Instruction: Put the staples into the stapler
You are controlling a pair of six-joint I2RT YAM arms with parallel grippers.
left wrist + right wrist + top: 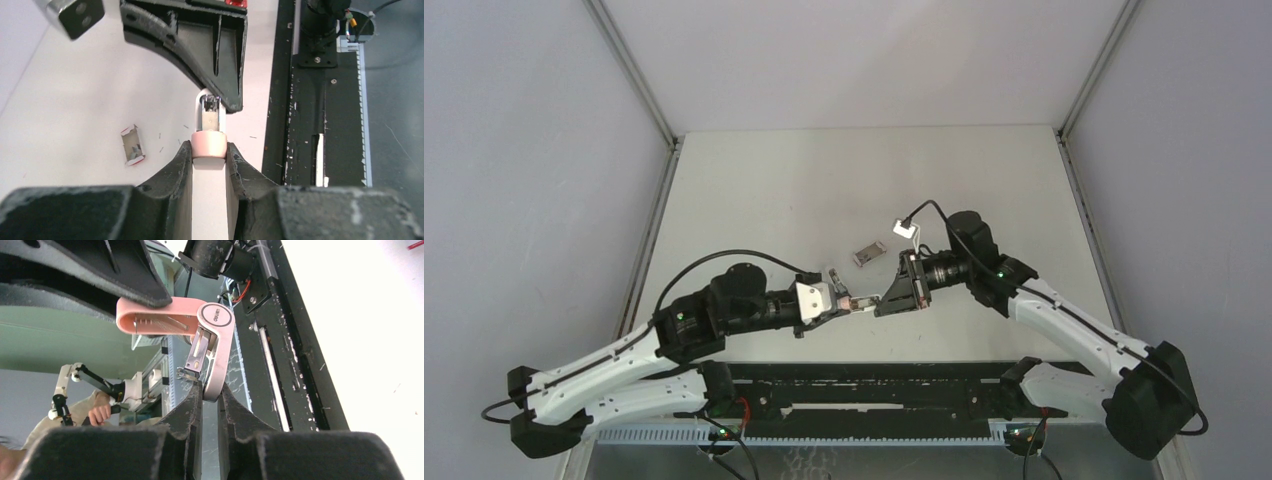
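From above I can barely make out the stapler (861,302). It is a small pale sliver held between the left end effector (836,300) at its 9 o'clock and the right end effector (892,298) at its 3 o'clock. From that view I cannot tell how it is opened.

The right wrist camera shows this plainly. The pink stapler is folded open at its round hinge. One arm runs toward 9 o'clock, its end hidden under a dark finger of the left end effector. The other arm drops toward 6 o'clock, where the right end effector is pinched tight on it. The metal magazine (197,352) hangs between the two arms; I cannot tell whether it holds staples.

The left wrist camera gives only an end-on look. The left end effector is pressed onto the stapler's pale body, and the far tip is cut off behind a finger of the right end effector.

The box (869,253) lies on the bench (824,180) at 12 o'clock from the stapler, apart from it. Its contents are too small to read.
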